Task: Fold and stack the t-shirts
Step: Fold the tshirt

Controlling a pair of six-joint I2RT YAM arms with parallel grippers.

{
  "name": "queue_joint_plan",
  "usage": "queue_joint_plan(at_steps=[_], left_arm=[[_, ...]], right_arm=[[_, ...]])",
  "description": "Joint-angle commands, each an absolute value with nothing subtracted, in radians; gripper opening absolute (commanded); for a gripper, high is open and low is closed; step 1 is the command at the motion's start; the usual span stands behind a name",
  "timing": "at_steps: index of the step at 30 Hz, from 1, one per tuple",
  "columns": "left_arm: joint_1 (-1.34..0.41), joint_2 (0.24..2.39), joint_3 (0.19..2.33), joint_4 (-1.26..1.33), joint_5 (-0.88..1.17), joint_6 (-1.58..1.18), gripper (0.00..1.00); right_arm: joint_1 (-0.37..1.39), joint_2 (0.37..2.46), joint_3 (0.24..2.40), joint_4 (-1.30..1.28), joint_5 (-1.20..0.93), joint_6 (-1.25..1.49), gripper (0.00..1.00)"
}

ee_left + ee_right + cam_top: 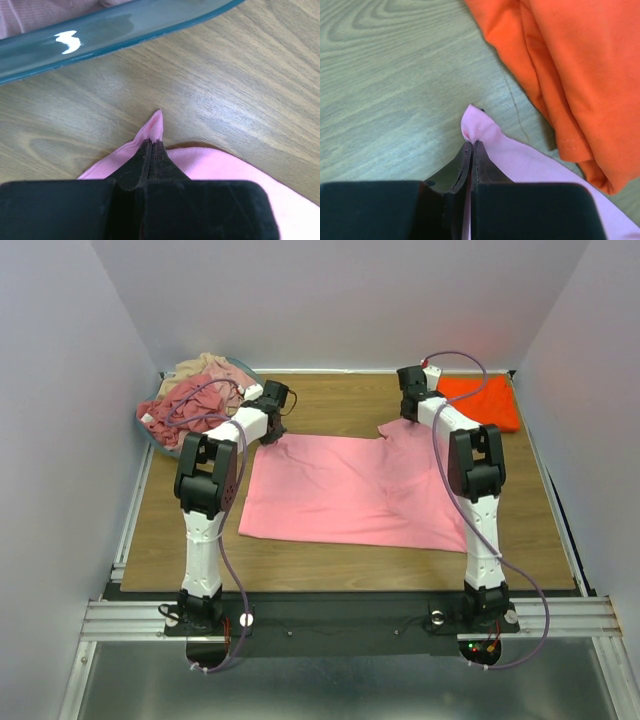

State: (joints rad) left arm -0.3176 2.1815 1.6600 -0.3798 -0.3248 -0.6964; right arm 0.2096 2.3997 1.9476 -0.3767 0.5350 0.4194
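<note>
From above I see the light pink t-shirt (350, 490) flat mid-table; my left wrist shows the left gripper (152, 142) pinching one corner (basket (125, 25) just beyond), my right wrist the right gripper (471, 144) pinching another beside the orange t-shirt (570, 60).

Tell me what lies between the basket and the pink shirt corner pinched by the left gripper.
Only bare wooden table separates the basket from the pink shirt corner in the left gripper; the left wrist view shows it.
</note>
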Motion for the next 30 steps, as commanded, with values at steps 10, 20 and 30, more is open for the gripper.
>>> queue_joint_plan(at_steps=[10, 20, 30], left_arm=[[-0.336, 1.982, 1.456, -0.321, -0.296, -0.753, 0.00], [-0.350, 1.855, 1.296, -0.273, -0.310, -0.779, 0.00], [-0.362, 1.755, 1.272, -0.270, -0.376, -0.738, 0.00]], right_arm=[[0.204, 1.935, 1.531, -0.249, 0.517, 0.460, 0.00], [0.207, 1.589, 1.085, -0.141, 0.322, 0.532, 0.00], [0.207, 1.304, 0.902, -0.158, 0.241, 0.497, 0.00]])
